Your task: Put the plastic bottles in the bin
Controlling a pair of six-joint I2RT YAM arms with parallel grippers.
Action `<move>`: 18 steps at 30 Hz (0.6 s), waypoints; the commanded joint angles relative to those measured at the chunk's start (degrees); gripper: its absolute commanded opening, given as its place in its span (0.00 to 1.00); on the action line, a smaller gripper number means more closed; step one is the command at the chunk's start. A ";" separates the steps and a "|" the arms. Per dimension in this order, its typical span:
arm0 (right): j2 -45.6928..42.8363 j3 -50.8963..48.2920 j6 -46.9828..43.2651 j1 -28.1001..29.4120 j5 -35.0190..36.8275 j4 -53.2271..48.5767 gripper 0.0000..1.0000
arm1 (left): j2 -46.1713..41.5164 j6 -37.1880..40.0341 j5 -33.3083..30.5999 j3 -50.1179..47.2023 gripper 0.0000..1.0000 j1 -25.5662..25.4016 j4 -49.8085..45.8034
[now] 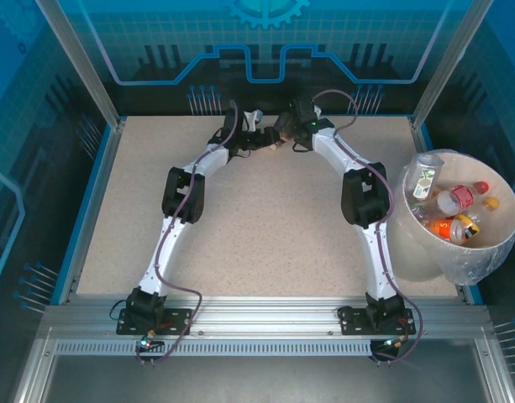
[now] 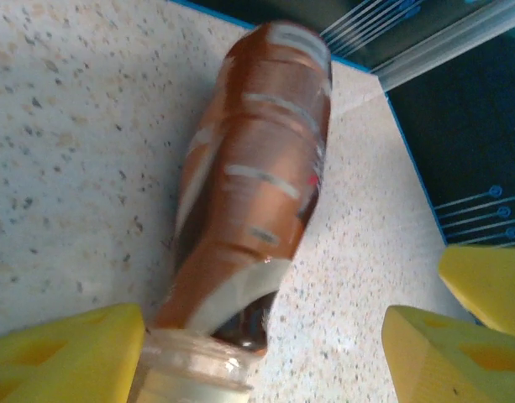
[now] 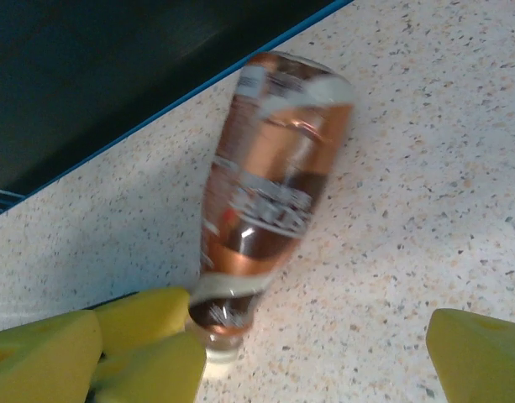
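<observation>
Sideways lies the brown-labelled bottle (image 2: 257, 185) on the speckled table (image 2: 55, 126), base toward the far edge and neck toward the arms, between the parted fingers of the left gripper (image 2: 261, 340) and the wide-open right gripper (image 3: 312, 346), neither closed on it, while the bin (image 1: 417, 252) holding other bottles (image 1: 459, 210) stands well apart at the right.

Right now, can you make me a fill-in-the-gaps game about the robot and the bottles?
1. The bottle lying on the table between the fingers of the left gripper has a ____ label.
2. The bin, with several bottles inside, stands nearest the ____ arm.
3. The right gripper has ____ fingers, spread wide.
Missing words: brown, right, yellow.
</observation>
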 commanded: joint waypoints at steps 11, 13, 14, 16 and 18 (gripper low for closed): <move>7.11 6.51 0.90 -5.06 -1.76 -9.38 0.98 | -19.24 -9.03 6.76 -37.21 0.75 -3.65 29.15; 9.01 9.26 0.26 -5.08 -0.86 -12.21 0.96 | -22.29 -10.84 6.85 -42.51 0.75 -3.65 33.81; 10.23 11.01 -0.08 -5.12 0.02 -13.89 0.95 | -24.00 -11.44 6.50 -45.45 0.75 -3.65 35.95; 12.02 13.48 -0.44 -5.11 1.42 -16.52 0.89 | -26.89 -11.93 5.70 -49.58 0.75 -3.65 38.77; 13.29 14.99 -0.61 -5.19 1.93 -18.76 0.82 | -29.79 -11.70 4.93 -53.18 0.75 -3.68 40.05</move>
